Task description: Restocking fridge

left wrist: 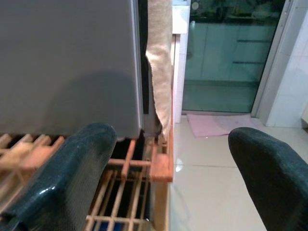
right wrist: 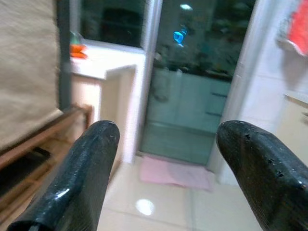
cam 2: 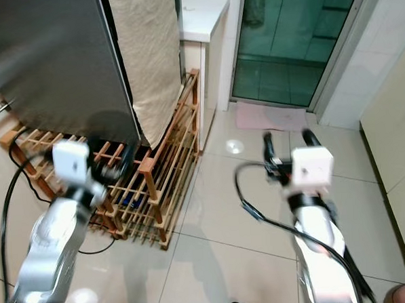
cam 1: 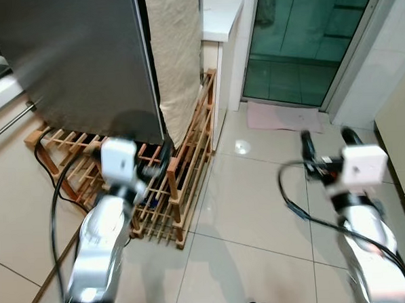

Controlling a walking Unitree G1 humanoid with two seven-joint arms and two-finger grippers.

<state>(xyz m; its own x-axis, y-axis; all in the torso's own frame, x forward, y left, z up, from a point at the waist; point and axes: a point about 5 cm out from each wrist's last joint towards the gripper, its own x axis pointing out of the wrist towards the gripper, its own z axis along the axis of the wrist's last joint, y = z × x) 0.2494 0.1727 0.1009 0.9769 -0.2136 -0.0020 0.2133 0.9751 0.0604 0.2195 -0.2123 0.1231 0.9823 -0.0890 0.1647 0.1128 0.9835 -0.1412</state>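
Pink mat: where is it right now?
The pink mat lies on the tiled floor ahead, at the foot of the glass door, right of the wooden rack.

Both silver arms reach forward from the body, elbows bent, wrists raised. The left pincer (left wrist: 168, 159) is held out low on the robot's left, its 2 black fingers (left wrist: 67, 178) spread wide with nothing between them. The right pincer (right wrist: 163, 159) is held out on the right at about the same height, its 2 fingers (right wrist: 255, 163) likewise spread apart and empty.
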